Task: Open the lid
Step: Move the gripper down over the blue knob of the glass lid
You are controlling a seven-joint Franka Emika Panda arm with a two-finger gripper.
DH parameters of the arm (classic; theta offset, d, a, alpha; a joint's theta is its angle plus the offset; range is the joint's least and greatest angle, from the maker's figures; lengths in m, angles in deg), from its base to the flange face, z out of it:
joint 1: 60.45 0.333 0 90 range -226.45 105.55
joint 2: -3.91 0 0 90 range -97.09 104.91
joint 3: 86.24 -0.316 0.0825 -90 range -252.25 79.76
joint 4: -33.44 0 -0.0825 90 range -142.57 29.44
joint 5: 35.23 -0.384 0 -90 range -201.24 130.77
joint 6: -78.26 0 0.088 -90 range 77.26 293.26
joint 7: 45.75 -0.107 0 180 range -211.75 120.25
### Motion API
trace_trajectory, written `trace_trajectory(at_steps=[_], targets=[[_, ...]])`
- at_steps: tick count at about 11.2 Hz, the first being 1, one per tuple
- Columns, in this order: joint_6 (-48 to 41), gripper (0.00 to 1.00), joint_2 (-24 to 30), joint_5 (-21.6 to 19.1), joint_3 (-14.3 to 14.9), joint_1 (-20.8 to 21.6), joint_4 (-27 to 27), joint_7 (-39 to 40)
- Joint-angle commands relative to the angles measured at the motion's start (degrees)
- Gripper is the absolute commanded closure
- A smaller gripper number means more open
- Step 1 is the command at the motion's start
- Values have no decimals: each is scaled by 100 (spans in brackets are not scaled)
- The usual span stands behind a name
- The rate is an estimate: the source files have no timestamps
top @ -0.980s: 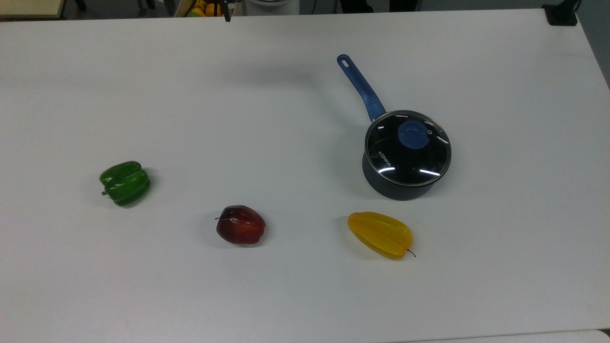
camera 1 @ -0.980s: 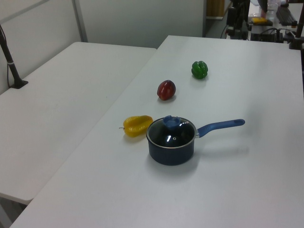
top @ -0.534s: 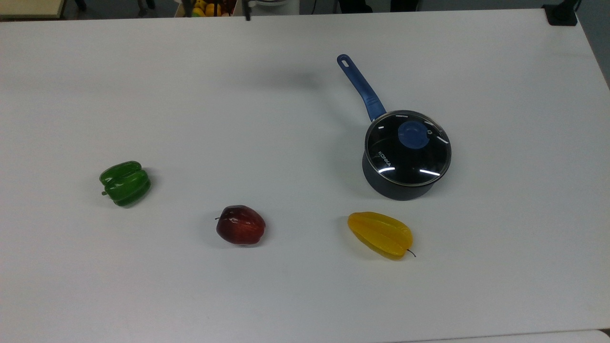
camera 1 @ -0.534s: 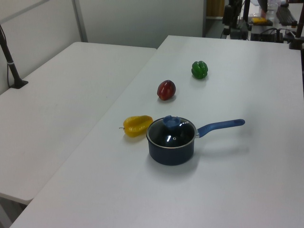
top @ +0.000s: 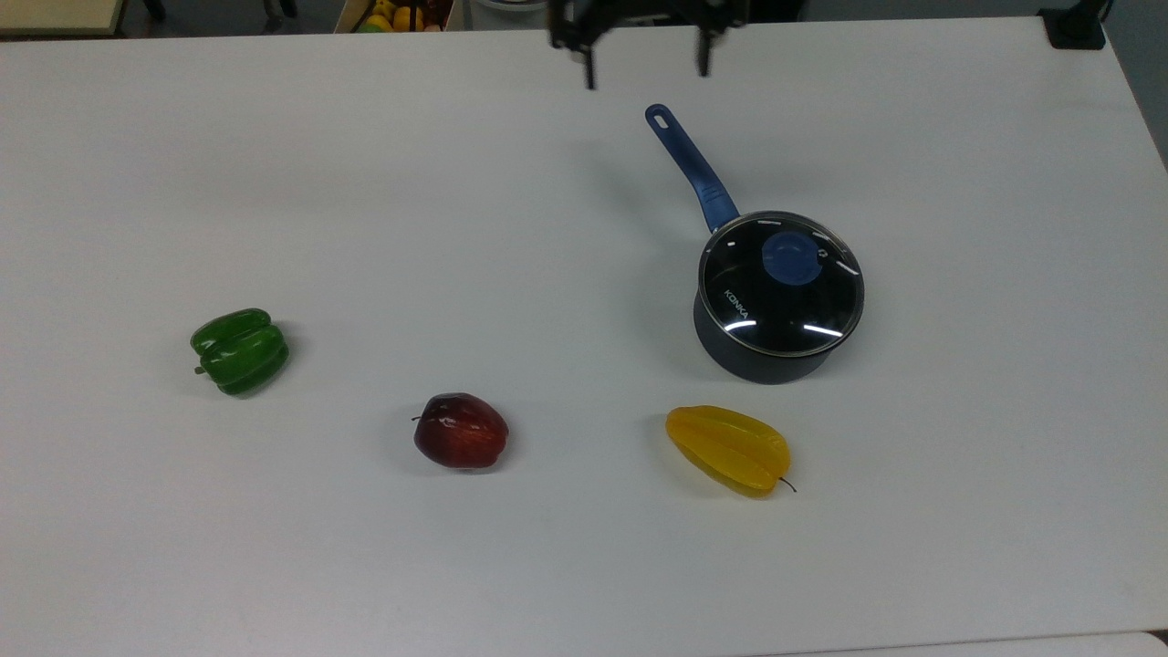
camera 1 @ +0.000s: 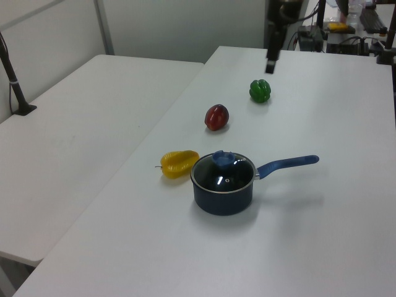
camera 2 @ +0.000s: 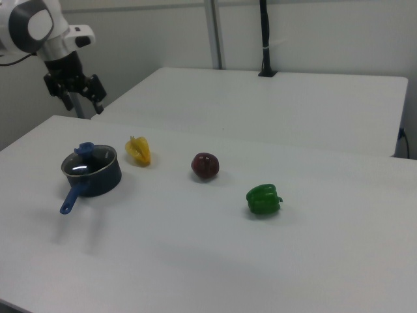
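- Gripper is hanging in the air at the top view's upper edge, fingers spread wide, gripping nothing; also showing high at the right view's left.
- Lid is sitting closed on the dark saucepan, blue knob at centre, "KONKA" lettering near the rim.
- Gripper is staying well apart from the lid, above the table near the tip of the saucepan's blue handle.
- Handle is pointing toward the top view's upper left.
- Yellow starfruit is lying just beside the saucepan, on the top view's lower side.
- Red apple is sitting to the top view's left of the starfruit.
- Green bell pepper is lying farther to the top view's left, well apart from the saucepan.
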Motion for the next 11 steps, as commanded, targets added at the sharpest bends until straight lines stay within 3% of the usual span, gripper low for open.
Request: trace_trajectory(at_steps=[1,5,9,11], targets=[[839,0,-504,15,74,644,48,-575],[1814,0,-1242,102,74,1049,-5,-901],[2327,0,-1648,980,66,1199,-102,-1988],[2327,0,-1692,1008,4,1226,-154,-2141]])
